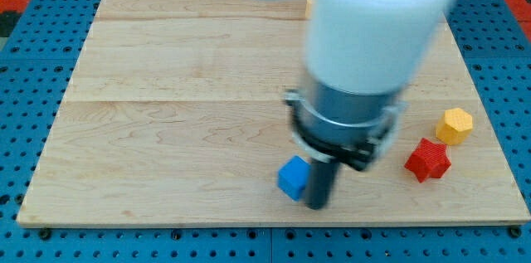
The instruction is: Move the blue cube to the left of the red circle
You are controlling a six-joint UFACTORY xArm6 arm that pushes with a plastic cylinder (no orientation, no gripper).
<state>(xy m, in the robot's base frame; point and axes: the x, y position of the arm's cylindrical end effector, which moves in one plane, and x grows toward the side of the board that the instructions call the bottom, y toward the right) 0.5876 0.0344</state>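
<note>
The blue cube [293,177] lies on the wooden board [166,114] near the view's bottom, a little right of centre. My tip [318,206] is at the cube's right side, touching or almost touching it. No red circle shows; the arm's white and grey body [365,56] hides much of the board's upper right.
A red star-shaped block [427,160] lies right of my tip. A yellow hexagon block [455,125] sits above and right of it, near the board's right edge. A yellow sliver [309,6] shows by the arm at the view's top. Blue pegboard [33,64] surrounds the board.
</note>
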